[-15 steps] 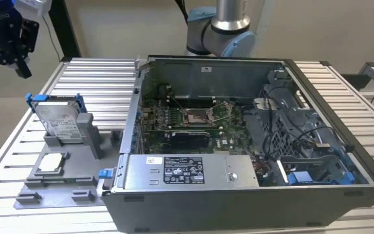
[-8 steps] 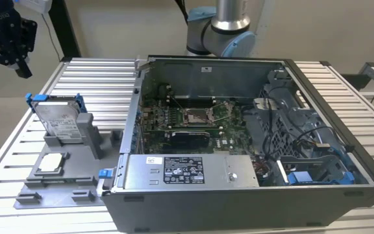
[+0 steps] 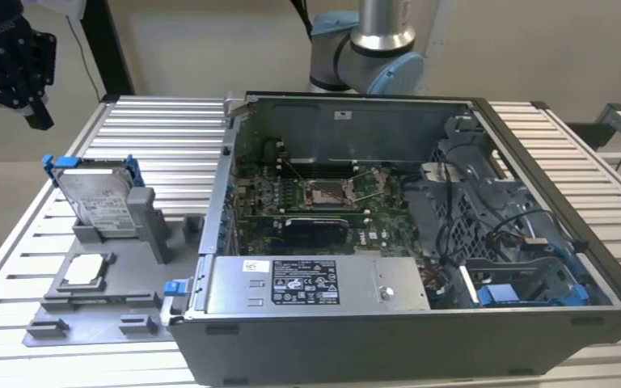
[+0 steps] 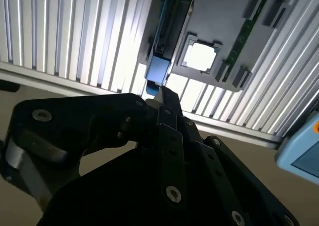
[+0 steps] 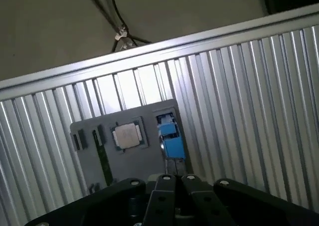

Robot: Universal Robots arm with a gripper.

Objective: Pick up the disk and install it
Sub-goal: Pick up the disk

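At the exterior view's near left, a grey holder on the tabletop carries a small square chip. Just behind the chip, the disk stands upright in the holder, left of the open computer case. Farther back and higher, the gripper hangs closed and empty, well apart from the disk.

- Up in the exterior view's left corner, the gripper runs off the top and side edges, and most of its dark body is lost.
- The arm is chopped by the top edge too.
- The disk stands in the grey holder, its lower end buried in the slot.
- In the second wrist view the disk shows edge-on, label face hidden, far end cut by the picture's edge.
- A pale blue device pokes in, too cut off to identify.
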